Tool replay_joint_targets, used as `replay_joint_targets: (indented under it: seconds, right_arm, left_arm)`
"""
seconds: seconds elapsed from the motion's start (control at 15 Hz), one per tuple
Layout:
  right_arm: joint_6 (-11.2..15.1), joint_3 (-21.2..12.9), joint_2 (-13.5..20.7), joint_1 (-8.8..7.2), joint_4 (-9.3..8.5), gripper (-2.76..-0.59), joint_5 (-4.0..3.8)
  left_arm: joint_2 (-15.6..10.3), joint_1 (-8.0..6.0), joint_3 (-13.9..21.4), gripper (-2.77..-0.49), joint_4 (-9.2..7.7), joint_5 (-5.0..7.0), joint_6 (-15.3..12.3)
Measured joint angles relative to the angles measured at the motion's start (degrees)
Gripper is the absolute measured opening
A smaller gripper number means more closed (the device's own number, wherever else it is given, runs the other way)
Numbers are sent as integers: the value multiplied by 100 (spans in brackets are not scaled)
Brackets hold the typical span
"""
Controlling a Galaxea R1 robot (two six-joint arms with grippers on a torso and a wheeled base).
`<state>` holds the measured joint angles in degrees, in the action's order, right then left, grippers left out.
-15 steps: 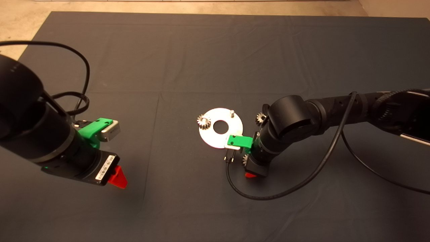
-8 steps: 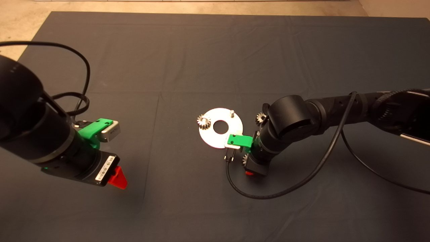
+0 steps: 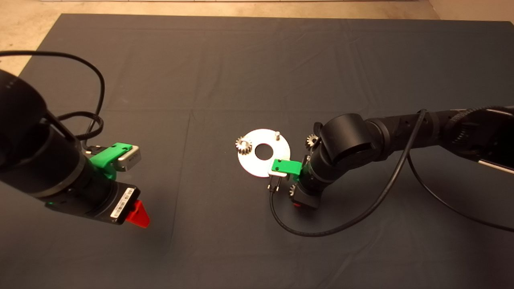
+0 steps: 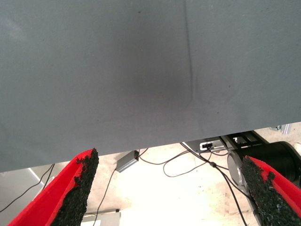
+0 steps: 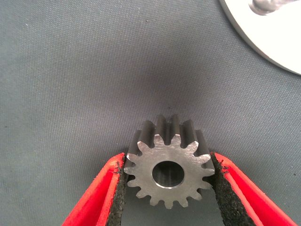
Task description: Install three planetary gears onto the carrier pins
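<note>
Gripping one of the planetary gears (image 5: 169,172) between its two black pads, the right end effector (image 5: 169,188) sits low over the dark mat (image 3: 257,60) just beside the near edge of the disc (image 3: 257,166); the pads press the tooth tips on opposite sides, leaving the round centre hole clear and facing outward — a hold that, by my judgement, keeps the bore free to slide down onto a pin. Item two: a second gear (image 3: 243,145) seated at the disc's left rim, presumably on its pin, since no bare post shows there. Item three: a third gear (image 3: 311,141) lying on the mat just off the disc's right edge, partly behind the right arm's elbow, not yet fitted. Carrier pins: one bare pin (image 3: 277,135) stands upright at the far side of the disc; in the right wrist view a pin (image 5: 265,5) shows at the disc's rim, close to the held gear, though which of the three it is cannot be told. Left end effector (image 4: 169,188): fingers spread wide, holding nothing, parked over the left part of the surface well apart from the disc, its camera looking past the mat's edge at cables on the floor. Status, judged from the layout: one gear apparently mounted, one in hand, one waiting. Next requirement — aligning the bore squarely over a free pin before lowering.
</note>
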<state>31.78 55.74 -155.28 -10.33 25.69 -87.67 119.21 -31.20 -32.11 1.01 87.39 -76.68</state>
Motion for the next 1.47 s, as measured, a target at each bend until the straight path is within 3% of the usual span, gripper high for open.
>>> replay_joint_targets:
  seconds: [1.2, 1.47]
  right_arm:
    - [-15, -8, -13, -6, 135, -226, 0]
    - [-15, -67, -15, -244, 126, -227, -4]
  left_arm:
    - [-6, 0, 0, -109, 0, 0, 0]
    - [-5, 0, 2, -109, 0, 0, 2]
